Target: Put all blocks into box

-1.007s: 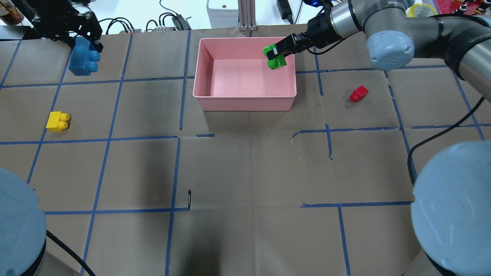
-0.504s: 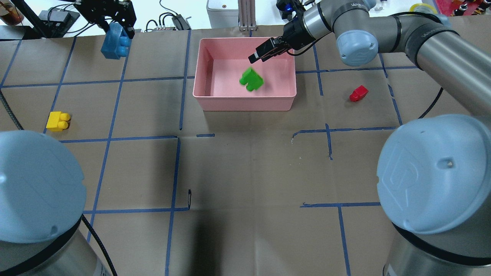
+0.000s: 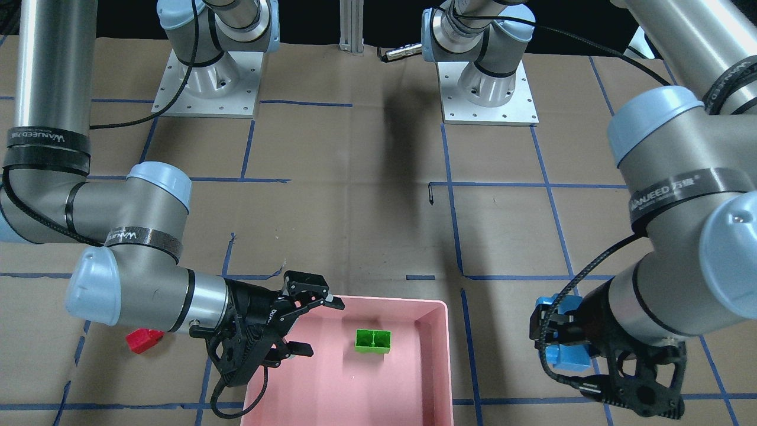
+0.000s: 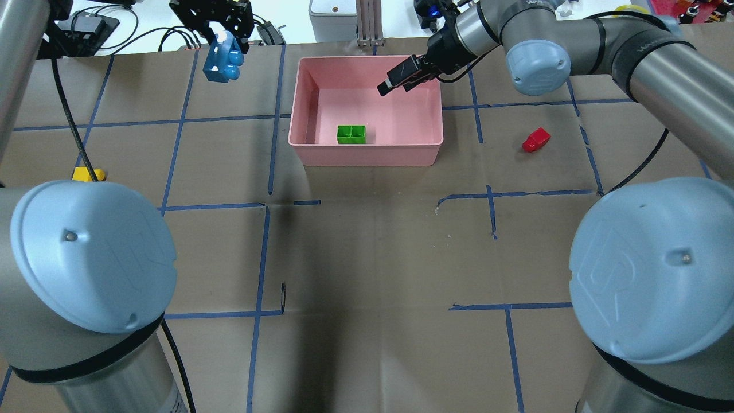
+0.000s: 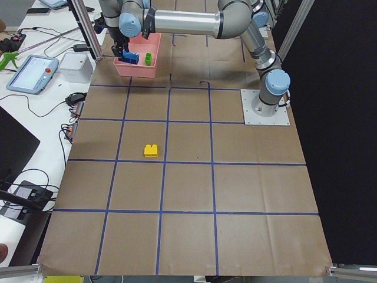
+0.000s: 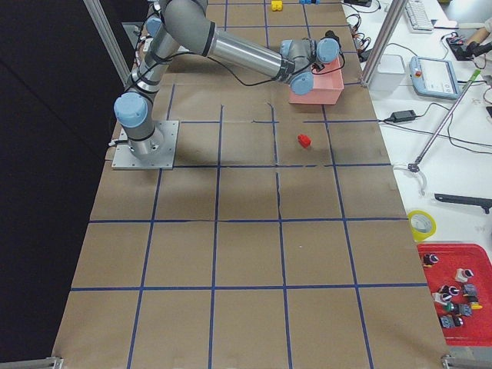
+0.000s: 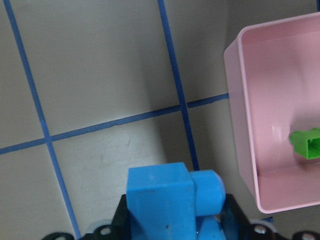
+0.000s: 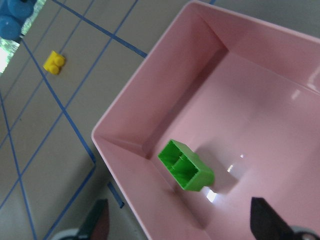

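The pink box (image 4: 367, 155) stands at the table's far middle. The green block (image 4: 351, 134) lies upside down in its near-left part; it also shows in the right wrist view (image 8: 186, 166). My right gripper (image 4: 399, 80) is open and empty above the box's far right part (image 3: 316, 326). My left gripper (image 4: 225, 47) is shut on the blue block (image 4: 222, 60), held above the table left of the box (image 7: 170, 200). The red block (image 4: 536, 139) lies right of the box. The yellow block (image 4: 89, 174) lies far left, partly hidden by my left elbow.
Cables and a white device (image 4: 330, 14) sit beyond the table's far edge. The brown table cover carries a blue tape grid. Both arms' big elbow joints (image 4: 92, 252) (image 4: 654, 264) hide the near corners in the overhead view.
My right gripper opened and the green block fell into the box, settling upside down at its near left. My left gripper carried the blue block rightward toward the box.
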Motion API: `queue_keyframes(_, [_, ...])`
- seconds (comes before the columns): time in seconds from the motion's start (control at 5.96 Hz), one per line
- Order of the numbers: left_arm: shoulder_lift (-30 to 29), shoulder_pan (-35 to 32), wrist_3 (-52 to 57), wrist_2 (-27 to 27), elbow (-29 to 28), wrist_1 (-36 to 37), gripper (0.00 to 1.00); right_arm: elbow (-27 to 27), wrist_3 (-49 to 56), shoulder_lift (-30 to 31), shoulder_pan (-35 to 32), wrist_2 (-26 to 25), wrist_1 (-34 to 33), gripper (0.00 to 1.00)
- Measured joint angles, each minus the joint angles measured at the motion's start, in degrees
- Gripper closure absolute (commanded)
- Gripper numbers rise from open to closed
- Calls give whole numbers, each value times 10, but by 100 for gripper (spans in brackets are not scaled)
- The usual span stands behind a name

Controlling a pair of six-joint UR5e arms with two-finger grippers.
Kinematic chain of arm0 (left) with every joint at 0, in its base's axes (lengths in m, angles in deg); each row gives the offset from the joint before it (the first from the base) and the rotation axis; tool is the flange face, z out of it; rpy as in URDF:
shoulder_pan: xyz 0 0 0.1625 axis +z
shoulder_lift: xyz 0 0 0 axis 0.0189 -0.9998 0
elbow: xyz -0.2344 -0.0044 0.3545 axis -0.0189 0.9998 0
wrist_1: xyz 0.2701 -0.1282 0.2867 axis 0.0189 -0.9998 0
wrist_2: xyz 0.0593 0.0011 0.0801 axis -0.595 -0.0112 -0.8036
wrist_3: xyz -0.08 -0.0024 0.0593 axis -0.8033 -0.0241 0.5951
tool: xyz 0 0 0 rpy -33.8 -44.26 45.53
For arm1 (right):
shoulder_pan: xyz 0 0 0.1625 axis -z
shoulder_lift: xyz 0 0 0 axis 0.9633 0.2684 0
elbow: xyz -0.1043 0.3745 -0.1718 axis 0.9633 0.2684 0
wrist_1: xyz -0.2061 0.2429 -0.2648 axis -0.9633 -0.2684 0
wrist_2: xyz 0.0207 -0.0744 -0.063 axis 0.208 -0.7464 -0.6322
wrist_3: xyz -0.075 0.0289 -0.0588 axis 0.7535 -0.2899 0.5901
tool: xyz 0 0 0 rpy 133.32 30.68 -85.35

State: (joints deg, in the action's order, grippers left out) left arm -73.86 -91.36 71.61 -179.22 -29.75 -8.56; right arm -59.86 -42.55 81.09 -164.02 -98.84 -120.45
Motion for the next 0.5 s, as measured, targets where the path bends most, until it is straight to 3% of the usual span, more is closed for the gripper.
queue_keyframes(0.5, [-54, -83, -167, 6, -11, 66, 86, -4, -17, 68, 66, -270, 55, 0])
